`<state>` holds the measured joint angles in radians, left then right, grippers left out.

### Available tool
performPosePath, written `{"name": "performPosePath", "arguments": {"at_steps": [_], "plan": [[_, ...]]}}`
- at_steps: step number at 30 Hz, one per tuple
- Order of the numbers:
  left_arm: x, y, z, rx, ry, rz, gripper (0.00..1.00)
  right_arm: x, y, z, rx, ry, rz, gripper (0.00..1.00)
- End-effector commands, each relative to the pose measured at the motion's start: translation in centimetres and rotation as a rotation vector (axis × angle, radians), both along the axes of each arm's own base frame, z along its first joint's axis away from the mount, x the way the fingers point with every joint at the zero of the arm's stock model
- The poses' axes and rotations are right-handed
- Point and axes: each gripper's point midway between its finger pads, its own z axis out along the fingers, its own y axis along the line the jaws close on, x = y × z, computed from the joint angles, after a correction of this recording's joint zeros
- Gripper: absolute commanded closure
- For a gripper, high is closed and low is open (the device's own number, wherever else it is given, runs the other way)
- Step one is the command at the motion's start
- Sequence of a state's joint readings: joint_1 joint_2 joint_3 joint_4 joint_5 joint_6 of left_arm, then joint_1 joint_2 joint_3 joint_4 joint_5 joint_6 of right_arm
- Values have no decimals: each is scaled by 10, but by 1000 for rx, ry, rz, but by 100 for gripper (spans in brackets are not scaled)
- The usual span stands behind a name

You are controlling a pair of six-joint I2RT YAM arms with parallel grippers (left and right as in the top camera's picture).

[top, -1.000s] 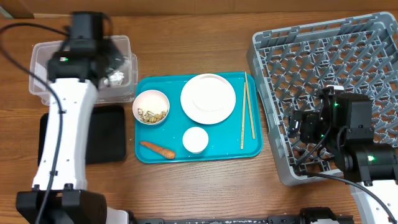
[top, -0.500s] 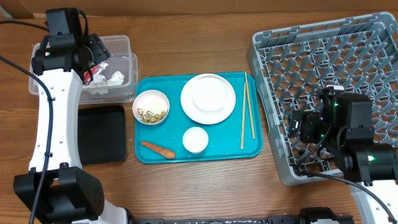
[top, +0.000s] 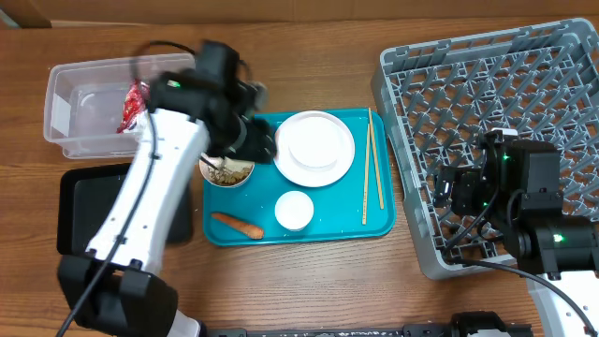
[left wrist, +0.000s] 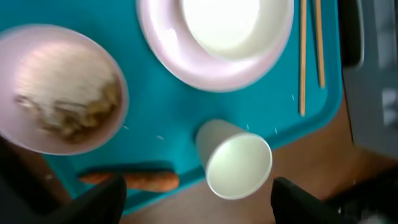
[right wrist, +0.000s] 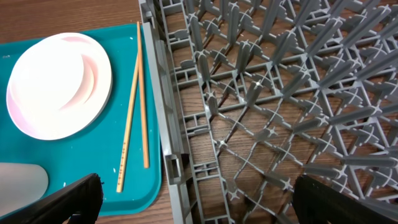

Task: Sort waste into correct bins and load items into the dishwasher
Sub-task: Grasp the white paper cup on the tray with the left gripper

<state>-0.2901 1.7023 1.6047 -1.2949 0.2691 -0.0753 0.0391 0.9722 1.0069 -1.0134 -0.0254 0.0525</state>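
Waste is in two places as I see it. The wrapper point(top: 134, 101) lies in the tub point(top: 70, 112), at its right end, at the far left of the tabletop point(top: 299, 290). The scraps point(left wrist: 78, 115) sit in a bowl point(left wrist: 37, 56) on the teal tray point(left wrist: 161, 112). The carrot point(left wrist: 140, 181) lies on the same tray, near its front edge. The black tray point(top: 84, 201) is on the tabletop just in front of the tub.

My left arm point(top: 154, 187) reaches across to the teal tray. The left fingers point(left wrist: 99, 202) hang above it, spread wide, with nothing between them. Under them I see the cup point(left wrist: 239, 165) standing upright near the carrot, with the plate point(left wrist: 214, 37) behind it. The chopsticks point(left wrist: 303, 56) lie side by side on the teal tray, to the right of the plate.

The rack point(right wrist: 261, 93) stands on the tabletop just beside the right edge of the teal tray. The right fingers point(right wrist: 68, 199) hover over the left part of the rack. They are wide apart and hold nothing.
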Motion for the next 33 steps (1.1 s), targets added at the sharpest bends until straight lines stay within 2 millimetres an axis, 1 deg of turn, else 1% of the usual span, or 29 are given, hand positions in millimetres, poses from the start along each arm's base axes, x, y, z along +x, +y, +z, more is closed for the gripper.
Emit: {"name": "performPosePath", "arguments": {"at_steps": [1, 7, 10, 13, 15, 17, 19, 21, 22, 25, 27, 29, 30, 31, 32, 33], "plan": [[-27, -13, -17, 8, 55, -93, 24, 3, -2, 16, 2, -48, -13, 0], [-55, -23, -56, 16, 148, -123, 24, 3, -2, 16, 3, -48, -13, 0], [-62, -26, -73, 19, 162, -130, 25, 3, -2, 16, 3, -48, -13, 0], [-62, -27, -91, 14, 150, -118, 32, 3, -2, 16, 3, -48, -13, 0], [-62, -27, -102, 12, 142, -111, 42, 3, -2, 16, 3, -48, -13, 0], [-64, -26, -111, 12, 141, -105, 57, 3, -2, 16, 2, -46, -13, 0], [-64, -26, -114, 10, 141, -89, 75, 3, -2, 16, 2, -44, -13, 0], [-62, -27, -114, 7, 135, -87, 87, 3, -2, 16, 2, -45, -13, 0], [-61, -27, -114, 5, 131, -81, 96, 3, -2, 16, 2, -45, -13, 0], [-53, -29, -108, -8, 117, -58, 96, 3, -2, 16, 2, -46, -13, 0], [-40, -30, -94, -28, 85, -44, 96, 4, -2, 17, 2, -51, -14, 0], [-24, -35, -73, -96, 51, -26, 96, 6, -6, 18, -12, -62, -29, 0], [-15, -40, -59, -158, 34, -21, 96, 8, -11, 20, -19, -73, -66, 0], [-7, -47, -44, -238, 18, -19, 96, 12, -17, 23, -19, -91, -119, 0], [3, -56, -24, -345, 3, -15, 96, 17, -24, 28, -13, -119, -178, 0], [11, -62, -7, -445, -12, -9, 96, 22, -26, 32, 2, -148, -204, 0]]}}
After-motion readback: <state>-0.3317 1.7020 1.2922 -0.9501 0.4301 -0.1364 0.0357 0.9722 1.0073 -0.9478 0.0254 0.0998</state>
